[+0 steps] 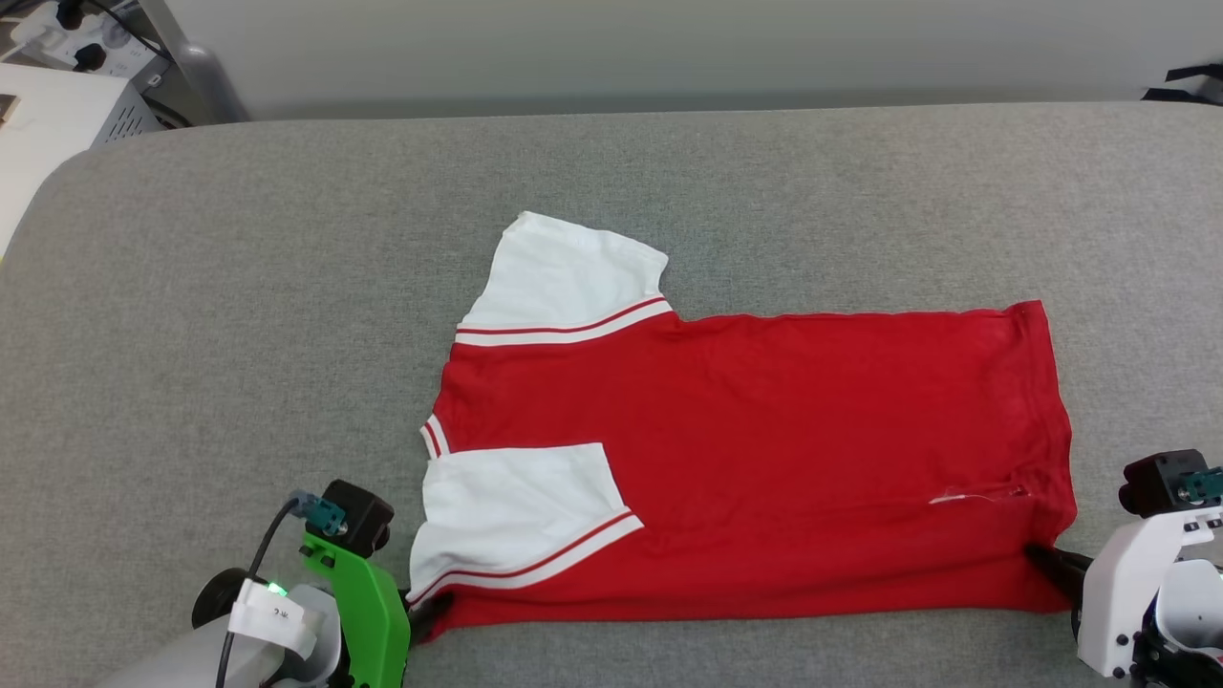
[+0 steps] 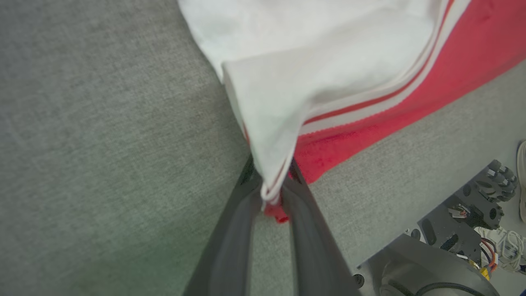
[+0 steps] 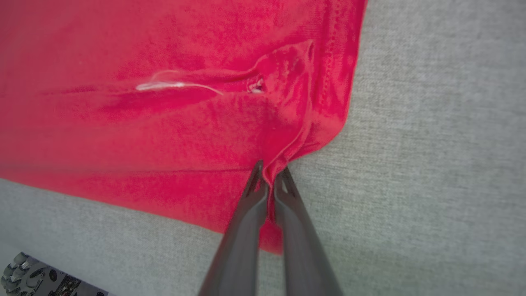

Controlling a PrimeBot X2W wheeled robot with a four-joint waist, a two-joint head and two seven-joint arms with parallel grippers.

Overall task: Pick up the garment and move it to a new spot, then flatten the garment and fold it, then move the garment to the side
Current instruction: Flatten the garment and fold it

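Observation:
The garment (image 1: pixel 745 430) lies folded lengthwise on the grey surface, red body to the right and two white sleeves with red-white trim to the left. My left gripper (image 1: pixel 425 607) is at its near left corner. In the left wrist view its fingers (image 2: pixel 271 193) pinch a bunch of white sleeve and red cloth (image 2: pixel 328 61). My right gripper (image 1: pixel 1046 559) is at the near right hem corner. The right wrist view shows it (image 3: pixel 269 176) shut on a ridge of red fabric (image 3: pixel 164 123). A loose white thread lies on the red cloth near that hem.
The grey padded table (image 1: pixel 239 287) stretches wide to the left of the garment and behind it. A white box (image 1: pixel 57 124) and a power strip stand beyond its far left corner. Part of my base (image 2: pixel 452 246) shows below the table's near edge.

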